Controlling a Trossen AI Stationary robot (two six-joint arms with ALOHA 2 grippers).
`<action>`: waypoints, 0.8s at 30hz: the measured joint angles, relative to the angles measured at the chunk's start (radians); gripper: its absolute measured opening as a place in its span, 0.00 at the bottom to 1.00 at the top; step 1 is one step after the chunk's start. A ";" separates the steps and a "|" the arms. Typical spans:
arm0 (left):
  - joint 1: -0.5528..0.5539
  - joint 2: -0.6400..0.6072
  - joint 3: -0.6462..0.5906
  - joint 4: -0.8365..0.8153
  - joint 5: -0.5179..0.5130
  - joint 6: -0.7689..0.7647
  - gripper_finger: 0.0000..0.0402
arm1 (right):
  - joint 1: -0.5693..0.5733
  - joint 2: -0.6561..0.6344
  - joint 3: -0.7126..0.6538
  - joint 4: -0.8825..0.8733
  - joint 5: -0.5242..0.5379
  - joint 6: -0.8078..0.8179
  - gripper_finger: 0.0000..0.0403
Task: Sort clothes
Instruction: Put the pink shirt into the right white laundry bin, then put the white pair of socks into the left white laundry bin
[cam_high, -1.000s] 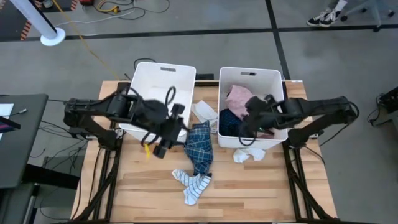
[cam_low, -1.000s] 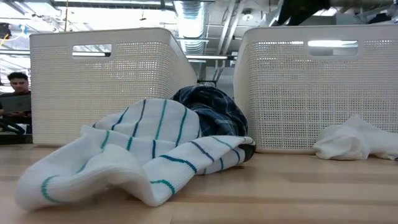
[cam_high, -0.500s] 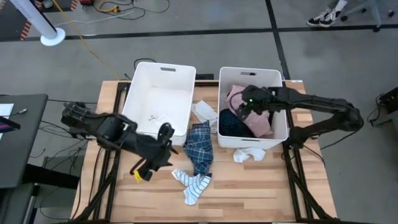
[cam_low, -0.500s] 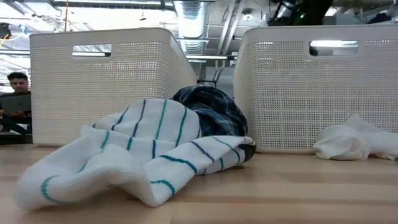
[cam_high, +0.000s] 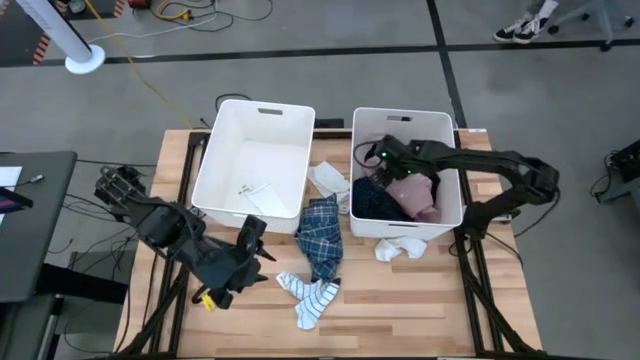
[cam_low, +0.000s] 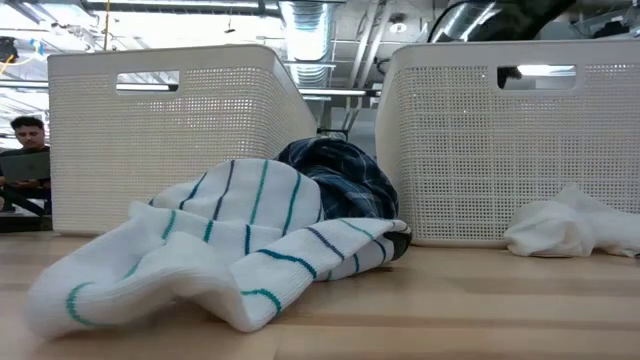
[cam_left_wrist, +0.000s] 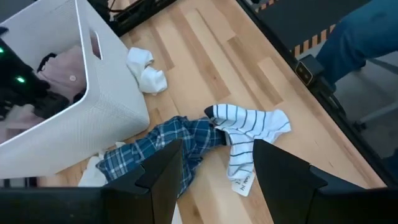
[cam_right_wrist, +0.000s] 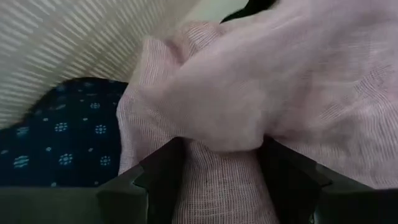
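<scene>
A white sock with blue stripes (cam_high: 312, 296) lies on the table near its front. A blue plaid garment (cam_high: 322, 235) lies between it and the tubs. My left gripper (cam_left_wrist: 217, 149) hangs open above the table, left of both, pointing slantwise down at them (cam_high: 258, 242). A small white sock (cam_high: 398, 248) lies in front of the right tub (cam_high: 400, 113). In that tub lie a pink garment (cam_right_wrist: 280, 81) and a navy dotted one (cam_right_wrist: 56, 137). My right gripper (cam_right_wrist: 221, 155) is down inside the tub (cam_high: 388, 162), open over the pink garment. My right gripper comes down into the tub from above, slanting. A bulge of the pink garment (cam_right_wrist: 211, 134) lies between its open fingers (cam_right_wrist: 163, 174). The cloth rests on the pile in the tub. Whether the fingers touch it, I cannot tell.
The left tub (cam_high: 255, 108) holds only a small white scrap (cam_high: 250, 190). A white cloth (cam_high: 330, 178) lies between the two tubs. Bare wood shows at the table's front left and right. A person (cam_low: 30, 150) sits beyond the table's far side.
My left gripper has swung away from the left tub's front toward the table's near edge and now points at the striped sock. My right gripper has gone toward the far edge and down into the right tub, tipping steeper, onto the pink garment.
</scene>
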 joint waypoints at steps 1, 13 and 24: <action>-0.006 0.000 0.000 -0.002 -0.008 -0.007 0.48 | -0.001 0.024 -0.005 0.014 -0.010 -0.001 0.58; -0.047 0.000 0.000 -0.058 -0.049 -0.075 0.48 | 0.001 -0.093 -0.012 0.020 -0.078 0.005 0.58; -0.061 0.001 0.000 -0.058 -0.051 -0.090 0.48 | 0.067 -0.495 -0.011 0.017 -0.074 0.060 0.58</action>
